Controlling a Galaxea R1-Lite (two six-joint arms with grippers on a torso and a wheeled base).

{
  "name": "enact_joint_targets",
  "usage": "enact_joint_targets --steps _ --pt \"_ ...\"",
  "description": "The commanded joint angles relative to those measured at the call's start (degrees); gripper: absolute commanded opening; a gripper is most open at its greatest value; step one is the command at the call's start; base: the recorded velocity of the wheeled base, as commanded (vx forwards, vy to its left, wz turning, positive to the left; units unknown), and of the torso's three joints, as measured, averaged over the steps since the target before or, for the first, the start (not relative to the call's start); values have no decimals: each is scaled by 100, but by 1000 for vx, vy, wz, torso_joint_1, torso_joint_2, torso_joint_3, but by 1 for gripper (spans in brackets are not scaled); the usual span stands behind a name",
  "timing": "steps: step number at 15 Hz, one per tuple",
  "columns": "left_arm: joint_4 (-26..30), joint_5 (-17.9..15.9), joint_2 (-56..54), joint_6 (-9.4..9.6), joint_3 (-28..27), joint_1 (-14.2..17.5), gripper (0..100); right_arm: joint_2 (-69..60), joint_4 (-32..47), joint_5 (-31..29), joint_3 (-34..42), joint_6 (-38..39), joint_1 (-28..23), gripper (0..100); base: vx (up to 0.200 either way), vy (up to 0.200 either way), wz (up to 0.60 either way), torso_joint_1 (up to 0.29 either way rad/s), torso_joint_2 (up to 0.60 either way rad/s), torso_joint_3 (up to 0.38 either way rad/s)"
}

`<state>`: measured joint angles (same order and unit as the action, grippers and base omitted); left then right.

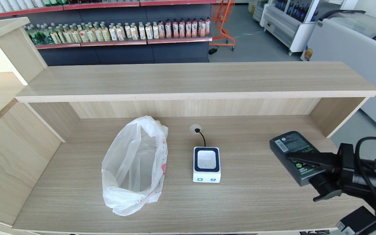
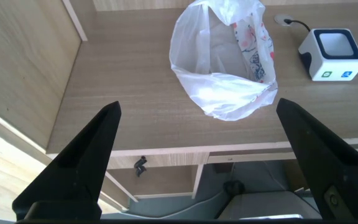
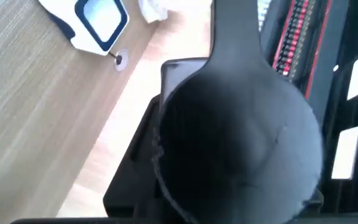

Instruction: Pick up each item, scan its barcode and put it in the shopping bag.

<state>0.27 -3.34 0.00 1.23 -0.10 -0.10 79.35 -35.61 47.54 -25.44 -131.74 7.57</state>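
A dark flat package with a white barcode label on its far end is held at the right end of the counter. My right gripper is shut on it, one finger across its top and one beneath. In the right wrist view the package sits close behind a dark finger. A white scanner with a blue-framed window stands mid-counter, also seen as scanner and scanner. To its left lies an open white plastic shopping bag, bag. My left gripper hangs open near the counter's front edge, holding nothing.
The wooden counter has a raised shelf along the back and side walls at both ends. A cable runs from the scanner into a grommet. Store shelves with bottles stand behind.
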Motion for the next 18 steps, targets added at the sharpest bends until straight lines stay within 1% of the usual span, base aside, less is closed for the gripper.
enact_joint_targets --steps 1,2,3,4,5,6,7,9,11,13,15,17,18 --pt "0 0 0 0 1 1 100 248 239 466 -13 -906 605 0 0 0 0 0 0 0" --pt "0 0 0 0 1 1 100 397 265 589 -31 -1372 913 0 0 0 0 0 0 0" --pt "0 0 0 0 1 1 100 397 265 589 -31 -1372 913 0 0 0 0 0 0 0" --pt "0 0 0 0 1 1 100 591 230 607 -40 -1741 1212 0 0 0 0 0 0 0" --pt "0 0 0 0 1 1 100 758 230 642 -57 -1952 1326 0 0 0 0 0 0 0" --pt "0 0 0 0 1 1 100 1048 230 862 -84 -2075 1625 0 0 0 0 0 0 0" --pt "0 0 0 0 1 1 100 1232 221 1011 -180 -2083 1792 0 0 0 0 0 0 0" --pt "0 0 0 0 1 1 100 1487 142 1038 -268 -2154 2108 0 0 0 0 0 0 0" --pt "0 0 9 0 1 1 100 1803 -183 1363 -356 -2171 2275 0 0 0 0 0 0 0" --pt "0 0 0 0 1 1 100 1944 -271 1451 -611 -2171 2618 0 0 0 0 0 0 0" --pt "0 0 0 0 1 1 100 2023 -359 1451 -594 -2259 2679 0 0 0 0 0 0 0" --pt "0 0 0 0 1 1 100 1970 -359 1442 -532 -2286 2398 0 0 0 0 0 0 0" --pt "0 0 0 0 1 1 100 1988 -359 1442 -523 -2277 2363 0 0 0 0 0 0 0"
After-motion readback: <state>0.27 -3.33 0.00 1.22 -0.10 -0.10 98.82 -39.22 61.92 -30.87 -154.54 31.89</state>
